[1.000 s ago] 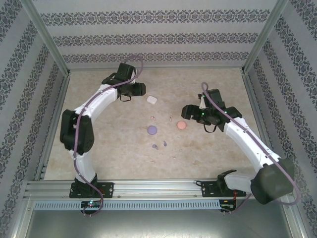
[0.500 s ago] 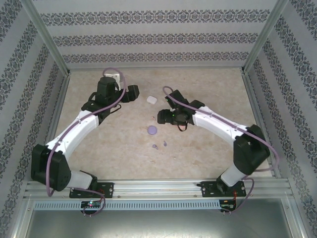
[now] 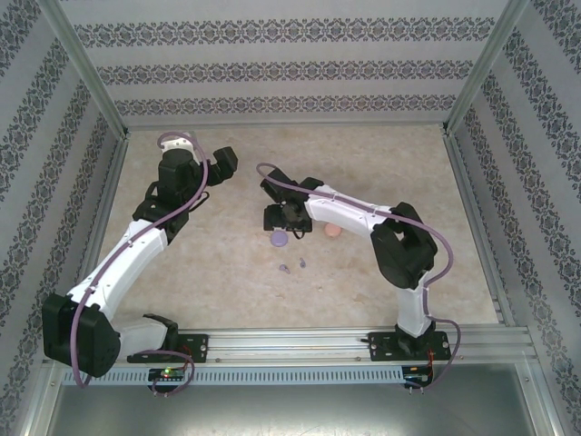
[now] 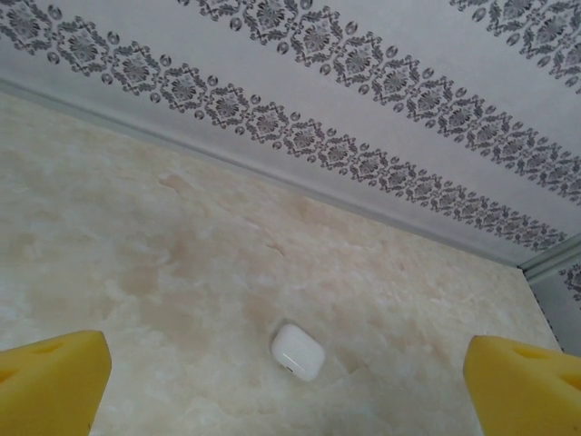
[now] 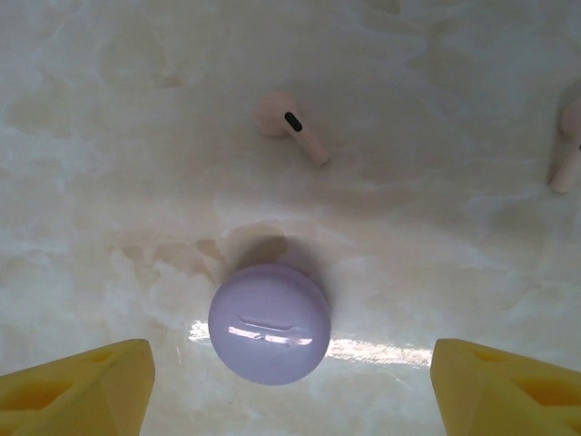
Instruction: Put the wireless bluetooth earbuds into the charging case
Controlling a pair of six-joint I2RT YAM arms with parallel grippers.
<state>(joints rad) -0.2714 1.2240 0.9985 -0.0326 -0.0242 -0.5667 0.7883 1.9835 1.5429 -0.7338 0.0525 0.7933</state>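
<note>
Right pincer (image 5: 290, 400) gapes empty, purple case (image 5: 270, 324) at lower centre; left pincer (image 4: 290, 386) gapes empty, white case (image 4: 298, 351) at lower centre.

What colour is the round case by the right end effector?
Pale purple; the round case shows best in the right wrist view.

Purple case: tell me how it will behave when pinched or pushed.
The purple case looks glossy, with a bright highlight, so it may slip in a grip. Its rounded outline could squirt from a pinch. Lying flat, it probably slides rather than tips.
</note>
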